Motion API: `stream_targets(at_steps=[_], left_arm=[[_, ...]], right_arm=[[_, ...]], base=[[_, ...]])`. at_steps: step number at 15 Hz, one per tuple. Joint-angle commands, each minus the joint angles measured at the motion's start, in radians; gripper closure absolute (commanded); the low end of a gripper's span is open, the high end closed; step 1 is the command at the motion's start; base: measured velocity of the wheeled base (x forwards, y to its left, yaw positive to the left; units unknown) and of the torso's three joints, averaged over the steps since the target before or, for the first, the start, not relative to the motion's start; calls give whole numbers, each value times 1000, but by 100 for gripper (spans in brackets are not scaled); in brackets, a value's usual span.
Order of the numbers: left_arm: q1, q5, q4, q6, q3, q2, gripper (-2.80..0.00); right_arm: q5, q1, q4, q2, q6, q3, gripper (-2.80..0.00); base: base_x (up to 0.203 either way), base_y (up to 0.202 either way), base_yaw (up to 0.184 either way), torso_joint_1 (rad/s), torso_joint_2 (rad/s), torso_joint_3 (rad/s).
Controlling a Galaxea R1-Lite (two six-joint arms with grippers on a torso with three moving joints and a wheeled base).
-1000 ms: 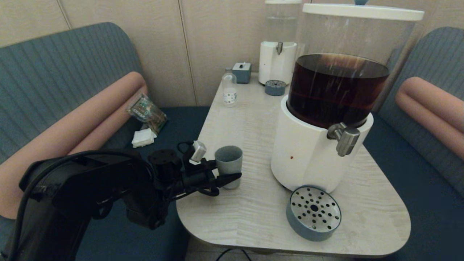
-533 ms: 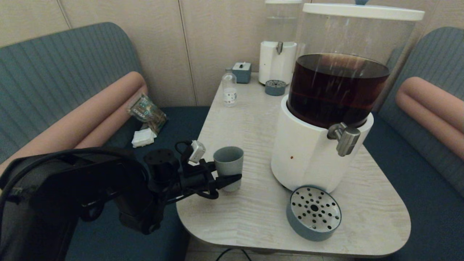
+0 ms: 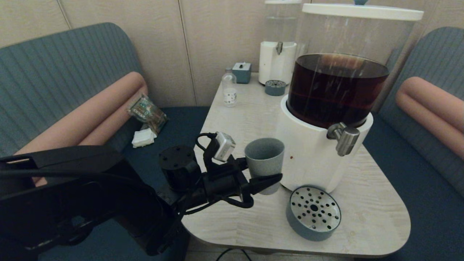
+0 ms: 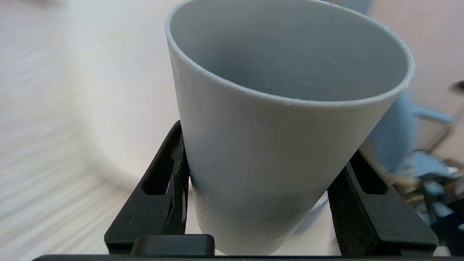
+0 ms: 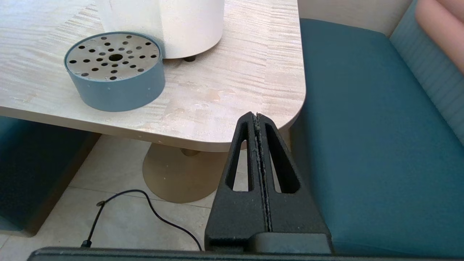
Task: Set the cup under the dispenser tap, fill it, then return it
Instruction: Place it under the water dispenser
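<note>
The grey-blue cup hangs upright above the table, held low on its body by my left gripper, which is shut on it. In the left wrist view the cup fills the frame between the two black fingers, and its inside looks empty. The cup is just left of the white base of the big dispenser with dark brown liquid. The steel dispenser tap sticks out to the cup's right, above the round perforated drip tray. My right gripper is parked shut off the table's near right corner.
A small clear bottle, a grey box, a smaller clear-liquid dispenser and its small drip tray stand at the table's far end. Blue bench seats flank the table. A cable lies on the floor.
My left gripper has lifted the cup off the table and carried it right, from the table's left edge to beside the big dispenser's base. The right arm has not moved.
</note>
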Motion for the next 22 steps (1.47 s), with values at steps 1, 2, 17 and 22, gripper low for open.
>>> stream_targets(at_steps=[1,2,17,22], left_arm=[[-57,10,-9,-5,-39,2,0],[-82,14,-9,-5,-63,19,0],[-178,17,-9,-13,-269,238,0],[-179,17,-9,-16,-343,296,0]], right_arm=[[0,0,0,0,-1,0,0],[0,0,0,0,-1,0,0],[0,0,0,0,-1,0,0],[0,0,0,0,-1,1,0]], base=[[0,0,0,0,0,0],[0,0,0,0,0,0],[0,0,0,0,0,0],[0,0,0,0,0,0]])
